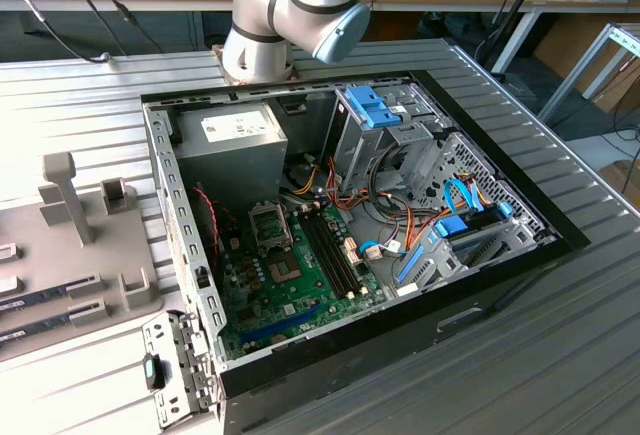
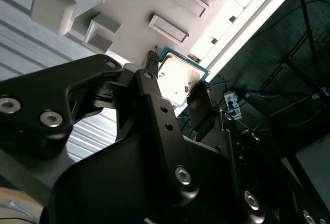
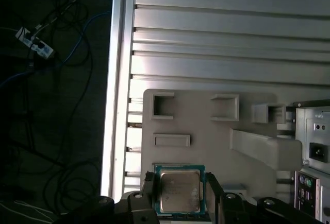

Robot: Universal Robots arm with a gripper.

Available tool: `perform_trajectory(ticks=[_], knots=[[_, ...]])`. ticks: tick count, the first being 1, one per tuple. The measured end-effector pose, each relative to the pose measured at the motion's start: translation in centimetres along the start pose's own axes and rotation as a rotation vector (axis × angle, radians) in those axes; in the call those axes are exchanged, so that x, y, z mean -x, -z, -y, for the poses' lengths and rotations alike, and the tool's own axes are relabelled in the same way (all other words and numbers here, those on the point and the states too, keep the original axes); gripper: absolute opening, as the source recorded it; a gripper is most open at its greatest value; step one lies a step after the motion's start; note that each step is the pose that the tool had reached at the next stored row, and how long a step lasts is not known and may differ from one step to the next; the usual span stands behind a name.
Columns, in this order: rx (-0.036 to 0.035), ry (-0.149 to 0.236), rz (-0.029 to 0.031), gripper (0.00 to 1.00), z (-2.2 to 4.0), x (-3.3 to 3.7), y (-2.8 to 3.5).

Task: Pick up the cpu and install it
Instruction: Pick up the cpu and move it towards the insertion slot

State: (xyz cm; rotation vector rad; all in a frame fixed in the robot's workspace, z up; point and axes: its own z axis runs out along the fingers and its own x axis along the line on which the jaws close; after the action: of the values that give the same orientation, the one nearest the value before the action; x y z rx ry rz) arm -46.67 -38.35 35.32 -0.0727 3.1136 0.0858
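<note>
Black two-finger gripper (image 3: 180,195) clamps the small, square, silver-topped cpu (image 3: 179,188) over a grey plastic tray (image 3: 206,131); pick-up looks done, and installing calls for careful alignment.

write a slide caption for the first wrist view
Gripper shut on the cpu, silver top facing the camera, with the grey parts tray and slatted table beyond.
</note>
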Motion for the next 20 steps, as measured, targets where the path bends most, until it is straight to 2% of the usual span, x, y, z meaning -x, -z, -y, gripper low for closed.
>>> perform_trajectory(ticks=[20], knots=[[0.0009, 0.000, 0.0000, 0.47, -0.08, 0.04, 1.40]])
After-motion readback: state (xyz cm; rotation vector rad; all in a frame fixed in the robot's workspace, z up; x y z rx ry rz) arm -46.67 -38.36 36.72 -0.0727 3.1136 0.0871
